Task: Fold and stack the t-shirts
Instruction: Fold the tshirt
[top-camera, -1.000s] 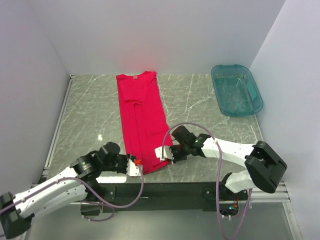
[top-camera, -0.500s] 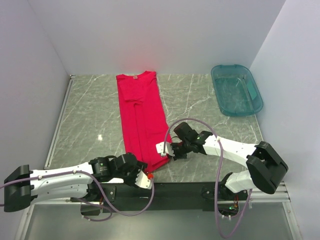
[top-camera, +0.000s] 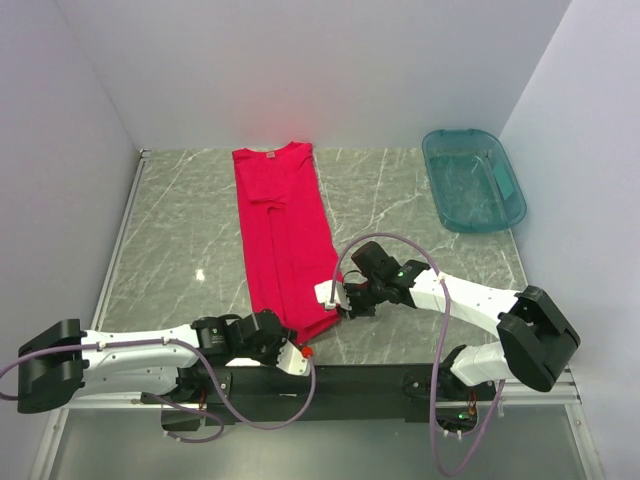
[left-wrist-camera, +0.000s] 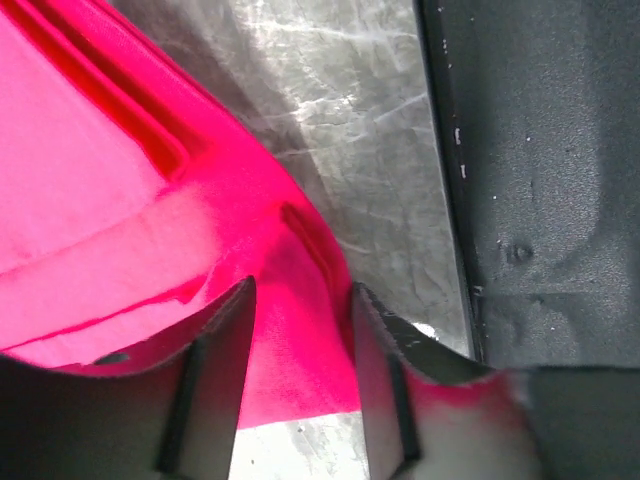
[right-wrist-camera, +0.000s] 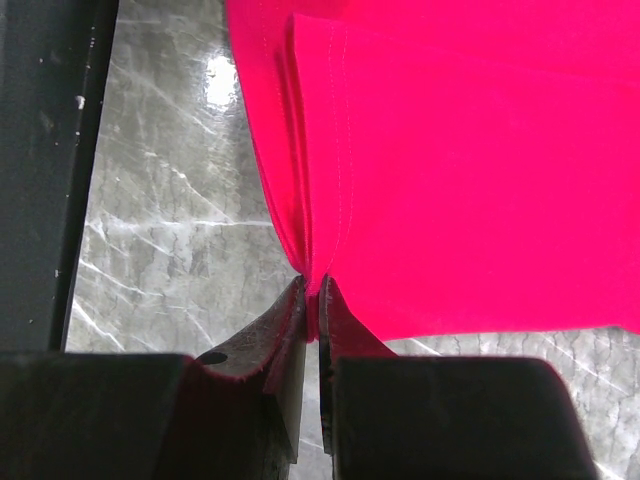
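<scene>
A red t-shirt (top-camera: 285, 230) lies as a long narrow strip on the marble table, collar at the far end. My left gripper (top-camera: 300, 354) is at the shirt's near hem by the table's front edge. In the left wrist view it (left-wrist-camera: 300, 300) is open, its fingers standing on either side of the hem fabric (left-wrist-camera: 100, 180). My right gripper (top-camera: 335, 297) is at the shirt's near right edge. In the right wrist view it (right-wrist-camera: 313, 290) is shut on a pinched fold of the red cloth (right-wrist-camera: 480, 150).
A teal plastic bin (top-camera: 472, 180) stands at the far right of the table. The black front rail (left-wrist-camera: 540, 150) runs just beside the left gripper. White walls enclose the table on three sides.
My left arm has swung right along the front edge, and its gripper now straddles the shirt's near hem. My right gripper has barely moved and keeps its hold on the shirt's edge.
</scene>
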